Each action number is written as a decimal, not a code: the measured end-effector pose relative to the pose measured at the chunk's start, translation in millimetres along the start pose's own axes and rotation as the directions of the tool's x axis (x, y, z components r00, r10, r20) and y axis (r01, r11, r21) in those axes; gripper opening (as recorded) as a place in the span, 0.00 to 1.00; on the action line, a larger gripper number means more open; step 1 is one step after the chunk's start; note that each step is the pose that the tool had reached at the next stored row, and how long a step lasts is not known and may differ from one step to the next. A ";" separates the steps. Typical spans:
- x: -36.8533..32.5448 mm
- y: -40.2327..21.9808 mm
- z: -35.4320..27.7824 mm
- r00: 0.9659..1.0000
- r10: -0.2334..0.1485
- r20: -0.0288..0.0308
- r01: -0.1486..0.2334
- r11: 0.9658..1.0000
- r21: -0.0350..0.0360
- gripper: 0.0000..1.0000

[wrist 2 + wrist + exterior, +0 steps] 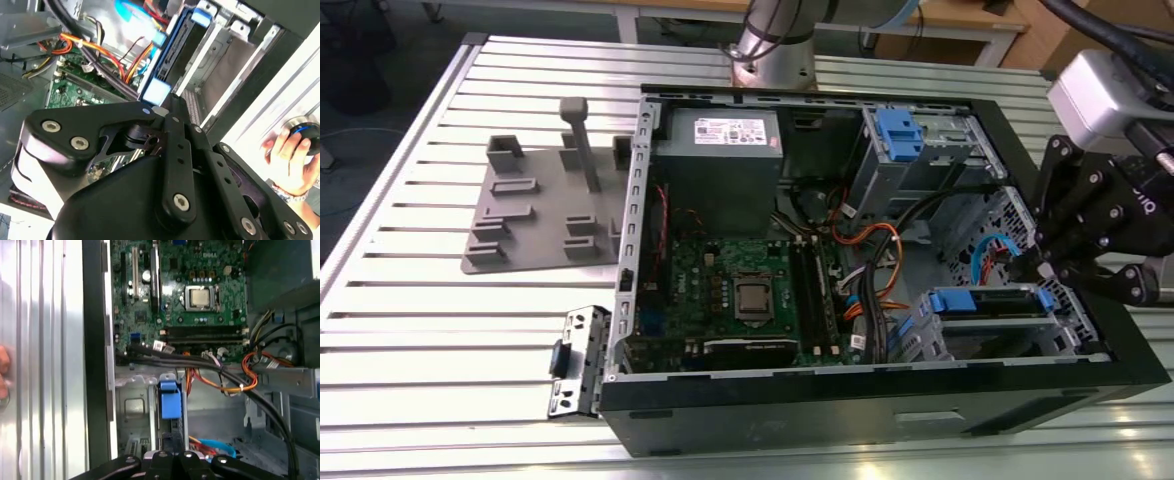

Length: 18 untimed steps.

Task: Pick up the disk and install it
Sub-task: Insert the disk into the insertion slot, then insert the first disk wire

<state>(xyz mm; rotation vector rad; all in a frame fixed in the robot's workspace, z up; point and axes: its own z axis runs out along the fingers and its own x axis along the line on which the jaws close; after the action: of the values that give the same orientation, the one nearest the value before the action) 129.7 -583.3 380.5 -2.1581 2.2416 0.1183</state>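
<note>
The disk (987, 300) sits in the lower drive cage of the open computer case (854, 395), at the exterior view's right, with its blue carrier frame showing along the edges. In both wrist views it appears edge-on: the disk (172, 55) runs away from the fingers, and the blue tab of the disk (170, 402) lies just ahead of them. My black gripper (1051, 272) reaches in over the case's right wall. The gripper (165, 106) is shut by the disk's near end.
A grey power supply (718, 150) and green motherboard (734, 290) fill the case's left part. Orange and black cables (874, 250) run beside the cage. A second bay with a blue latch (897, 130) stands behind. A grey fixture (540, 210) lies on the slatted table. A person's hand (287, 147) rests nearby.
</note>
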 end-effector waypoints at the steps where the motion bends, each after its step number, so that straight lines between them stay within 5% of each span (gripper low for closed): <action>1: -0.5 -4.1 1.7 1.000 0.000 0.000 0.000 1.000 0.000 0.10; 8: -4.6 -30.2 10.4 1.000 0.000 -0.002 0.000 1.000 -0.001 0.10; 18: -4.9 -32.0 10.5 1.000 0.000 -0.002 0.000 1.000 -0.001 0.10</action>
<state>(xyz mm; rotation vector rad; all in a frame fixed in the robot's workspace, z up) 161.6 -578.8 369.3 -2.1593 2.2428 0.1176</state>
